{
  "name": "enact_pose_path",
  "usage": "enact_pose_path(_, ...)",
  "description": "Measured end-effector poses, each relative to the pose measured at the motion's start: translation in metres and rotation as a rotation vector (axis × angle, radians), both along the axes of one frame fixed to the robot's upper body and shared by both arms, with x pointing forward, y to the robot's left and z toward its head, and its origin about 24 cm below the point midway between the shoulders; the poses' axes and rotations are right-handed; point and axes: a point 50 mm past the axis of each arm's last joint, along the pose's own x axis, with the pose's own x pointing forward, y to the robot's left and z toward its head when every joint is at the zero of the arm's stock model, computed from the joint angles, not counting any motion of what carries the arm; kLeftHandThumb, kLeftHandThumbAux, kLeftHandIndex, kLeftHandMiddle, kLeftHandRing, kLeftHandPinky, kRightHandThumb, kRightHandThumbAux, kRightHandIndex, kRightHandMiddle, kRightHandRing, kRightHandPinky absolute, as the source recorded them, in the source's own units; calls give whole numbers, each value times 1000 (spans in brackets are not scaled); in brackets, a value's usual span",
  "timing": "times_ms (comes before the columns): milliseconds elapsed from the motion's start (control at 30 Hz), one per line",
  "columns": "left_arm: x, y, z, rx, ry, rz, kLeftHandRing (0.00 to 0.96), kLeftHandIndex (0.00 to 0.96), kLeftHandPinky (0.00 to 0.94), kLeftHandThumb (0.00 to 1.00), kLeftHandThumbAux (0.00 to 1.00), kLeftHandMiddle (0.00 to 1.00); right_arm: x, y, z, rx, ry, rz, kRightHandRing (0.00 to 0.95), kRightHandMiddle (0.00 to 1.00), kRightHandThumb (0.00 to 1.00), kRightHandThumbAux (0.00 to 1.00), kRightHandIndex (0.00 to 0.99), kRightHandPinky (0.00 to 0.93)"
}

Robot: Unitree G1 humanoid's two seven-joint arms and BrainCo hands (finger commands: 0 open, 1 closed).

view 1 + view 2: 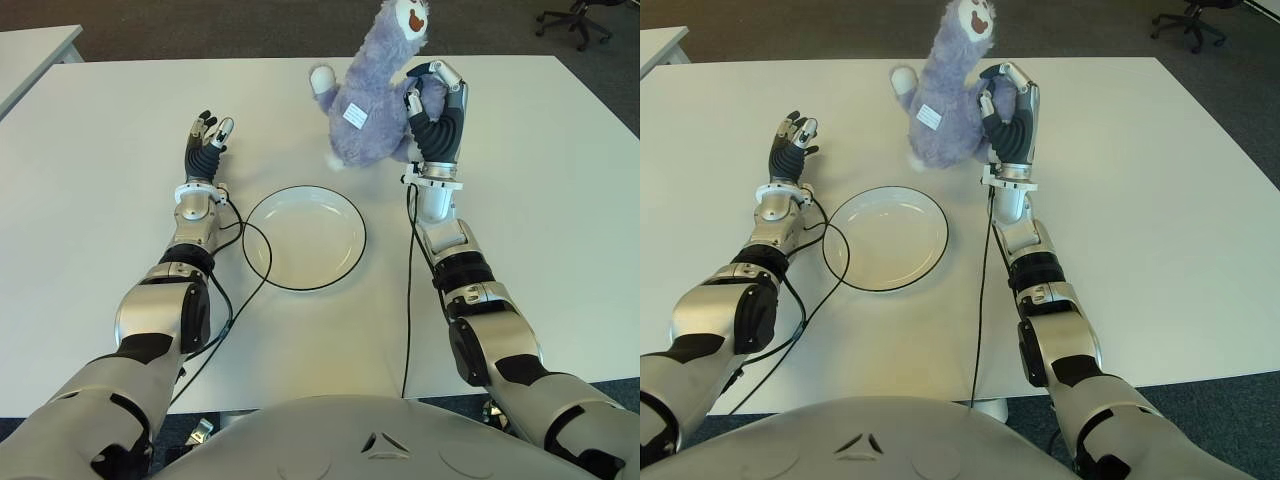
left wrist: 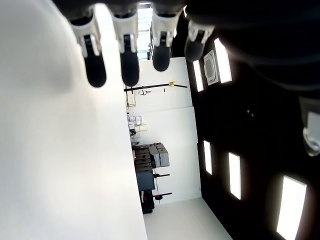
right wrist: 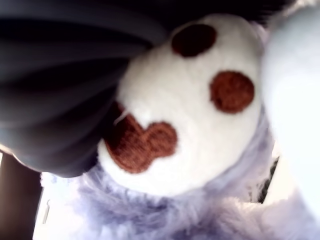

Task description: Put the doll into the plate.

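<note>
A fluffy purple doll [image 1: 372,95] with a white paw sole and a white tag is held up above the white table, beyond the plate. My right hand [image 1: 432,92] is curled around the doll's right side, gripping its fur. The white plate [image 1: 304,237] with a dark rim lies empty near the table's middle, in front of the doll. My left hand [image 1: 208,135] is raised left of the plate, its fingers [image 2: 129,62] straight and holding nothing.
Black cables [image 1: 408,290] trail from both wrists across the white table [image 1: 560,230]; one loops by the plate's left rim. A second table corner [image 1: 30,50] is at far left. An office chair [image 1: 575,18] stands on the carpet at far right.
</note>
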Motion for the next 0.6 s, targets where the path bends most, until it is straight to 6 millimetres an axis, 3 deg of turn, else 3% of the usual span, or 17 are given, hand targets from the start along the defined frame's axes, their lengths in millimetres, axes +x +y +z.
enact_pose_path(133,0,0,0,0,0,0,149,0,163,0,402,105,-1,1,3,-1,-13,3,788,761,709,714,431,791)
enact_pose_path(600,0,0,0,0,1,-1,119,0,142,0,411,93,-9,13,9,-11,-32,79,780,757,711,714,434,780)
